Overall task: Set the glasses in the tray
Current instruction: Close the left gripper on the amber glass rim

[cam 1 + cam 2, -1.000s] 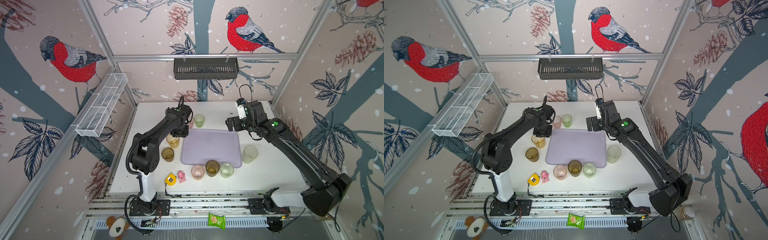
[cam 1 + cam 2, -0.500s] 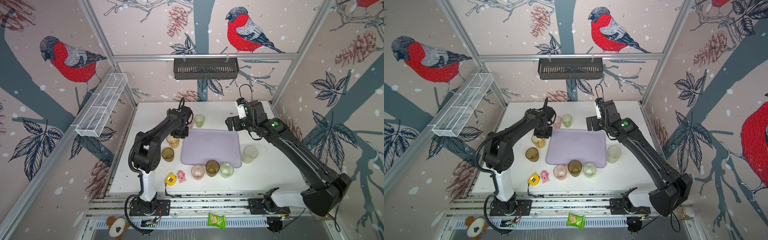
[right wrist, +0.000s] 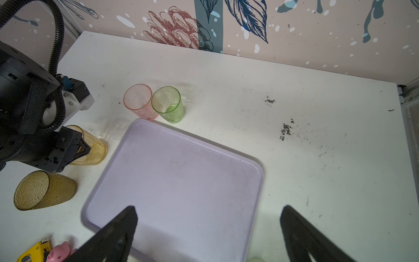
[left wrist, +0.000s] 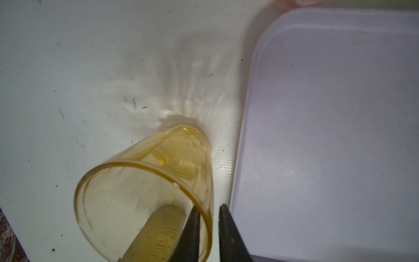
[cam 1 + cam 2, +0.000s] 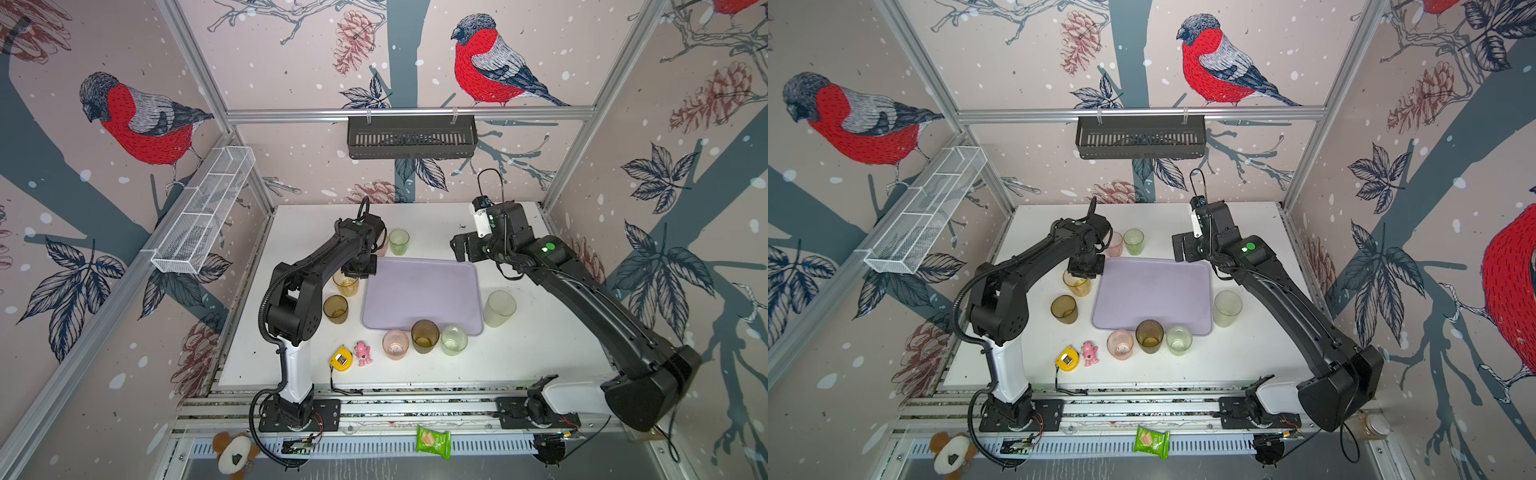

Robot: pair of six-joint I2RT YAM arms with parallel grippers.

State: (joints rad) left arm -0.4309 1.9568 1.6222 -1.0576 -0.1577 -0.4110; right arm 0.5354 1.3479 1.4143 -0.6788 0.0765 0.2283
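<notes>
**Desk:** Where is the glass you're going for?

**Me:** I'm seeing the amber glass point(image 4: 145, 192) standing on the bench point(image 5: 519, 365), just beside the left rim of the tray point(image 5: 419, 291), near its far-left corner. Only a thin strip of bench is showing between glass and rim.

**Desk:** And the left pincer?

**Me:** The left pincer point(image 4: 209, 207) is straddling that glass's wall. One finger point(image 4: 189, 238) is reaching inside and the other is standing outside, on the tray side. They're sitting nearly together, but a sliver of bench is showing between the outer finger and the wall, so I can't tell whether it's pinching.

**Desk:** What's crowding you?

**Me:** The left brown glass point(image 5: 336, 308) is standing just nearer than the amber one. The far pink glass point(image 3: 138, 102) and far green glass point(image 3: 169, 106) are sitting side by side just beyond the tray's far-left corner. The near pink glass point(image 5: 395, 344), near brown glass point(image 5: 424, 336) and near green glass point(image 5: 454, 340) are lining the tray's near edge. The frosted glass point(image 5: 498, 308) is standing beside its right edge. All eight are resting on the bench around the tray. The widest open room is lying on the bench's far right.

**Desk:** Arms?

**Me:** My left arm is bending at the elbow, with the wrist pointing down over the amber glass. My right arm is stretching long toward the far side, and the right pincer point(image 3: 209, 207) is spread wide, hanging by the tray's far-right corner.
</notes>
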